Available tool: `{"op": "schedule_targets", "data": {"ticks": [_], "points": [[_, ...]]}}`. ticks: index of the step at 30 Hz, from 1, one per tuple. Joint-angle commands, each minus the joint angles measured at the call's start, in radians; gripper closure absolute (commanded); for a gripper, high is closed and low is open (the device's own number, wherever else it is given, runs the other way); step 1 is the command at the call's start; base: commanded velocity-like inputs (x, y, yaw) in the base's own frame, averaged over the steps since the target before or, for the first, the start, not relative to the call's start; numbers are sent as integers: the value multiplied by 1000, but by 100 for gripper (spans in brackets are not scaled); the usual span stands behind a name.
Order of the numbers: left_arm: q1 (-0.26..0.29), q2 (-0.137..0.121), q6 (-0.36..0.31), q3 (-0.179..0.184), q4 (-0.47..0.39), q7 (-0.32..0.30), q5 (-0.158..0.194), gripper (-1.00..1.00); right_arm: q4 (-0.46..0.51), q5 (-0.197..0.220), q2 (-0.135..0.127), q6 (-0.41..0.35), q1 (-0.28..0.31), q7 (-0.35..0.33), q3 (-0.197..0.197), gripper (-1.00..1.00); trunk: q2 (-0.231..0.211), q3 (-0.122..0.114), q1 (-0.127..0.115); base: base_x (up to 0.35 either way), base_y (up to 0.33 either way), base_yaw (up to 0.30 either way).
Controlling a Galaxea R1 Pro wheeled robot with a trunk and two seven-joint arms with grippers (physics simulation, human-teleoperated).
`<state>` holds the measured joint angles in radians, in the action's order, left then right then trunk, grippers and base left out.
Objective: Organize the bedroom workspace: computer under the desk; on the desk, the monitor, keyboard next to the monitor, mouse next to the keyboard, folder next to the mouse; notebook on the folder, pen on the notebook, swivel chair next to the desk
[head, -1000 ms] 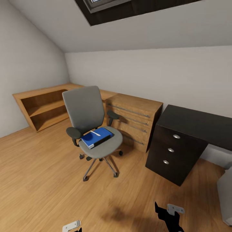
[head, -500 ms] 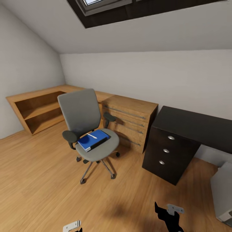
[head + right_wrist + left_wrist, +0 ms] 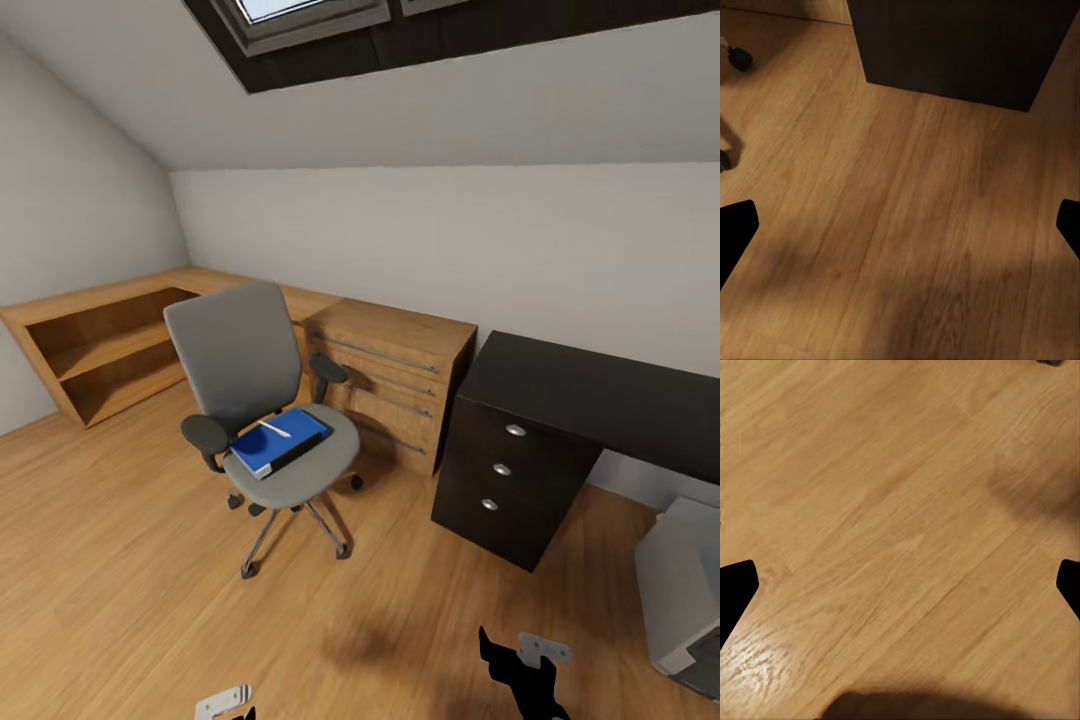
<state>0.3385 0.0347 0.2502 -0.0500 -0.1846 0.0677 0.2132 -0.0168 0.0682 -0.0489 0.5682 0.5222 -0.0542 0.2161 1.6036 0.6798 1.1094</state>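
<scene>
Folder on chair, both grippers empty
The folder (image 3: pixel 277 441) lies left of the desk (image 3: pixel 590 395), nearer the left gripper (image 3: pixel 900 585); both grippers' fingers spread, right gripper (image 3: pixel 900 225) included.

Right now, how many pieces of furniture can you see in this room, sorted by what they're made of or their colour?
Oak wood: 2, the low open shelf and the chest with bar handles.
Black: 1, the desk with its three-drawer unit.
Grey upholstered: 1, the swivel chair, carrying the blue folder.
Total: 4 pieces of furniture.

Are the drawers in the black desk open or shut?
Shut. All three drawer fronts of the desk sit flush in one flat face, each round silver knob level with the others.
</scene>
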Motion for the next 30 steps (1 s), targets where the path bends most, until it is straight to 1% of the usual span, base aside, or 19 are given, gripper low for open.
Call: {"op": "schedule_targets", "data": {"ticks": [1,4,5,8,15,22,30], "points": [[1,1,3,-5,1,0,1,-100,-2,7,0,4,1,-6,1,-100,-7,-2,-4,0,0,-4],[1,5,3,-4,5,0,1,-100,-2,7,0,4,1,-6,2,-100,-28,-12,-16,0,0,-3],[1,12,3,-4,15,0,0,-100,-2,7,0,3,1,-6,2,-100,-35,-15,-19,0,0,0],[1,14,3,-4,21,0,0,-100,-2,7,-1,4,1,-6,2,-100,-56,-24,-31,0,0,0],[1,13,4,-4,22,0,0,-100,-3,6,-1,4,1,-6,2,-100,-56,-24,-31,0,0,-16],[1,13,8,-5,22,0,0,-100,-3,5,-2,4,1,-6,2,-100,-56,-24,-31,0,0,-203],[1,13,26,-5,23,0,1,-100,-2,5,-2,4,1,-6,2,-100,-112,-49,-62,0,0,-205]]}}
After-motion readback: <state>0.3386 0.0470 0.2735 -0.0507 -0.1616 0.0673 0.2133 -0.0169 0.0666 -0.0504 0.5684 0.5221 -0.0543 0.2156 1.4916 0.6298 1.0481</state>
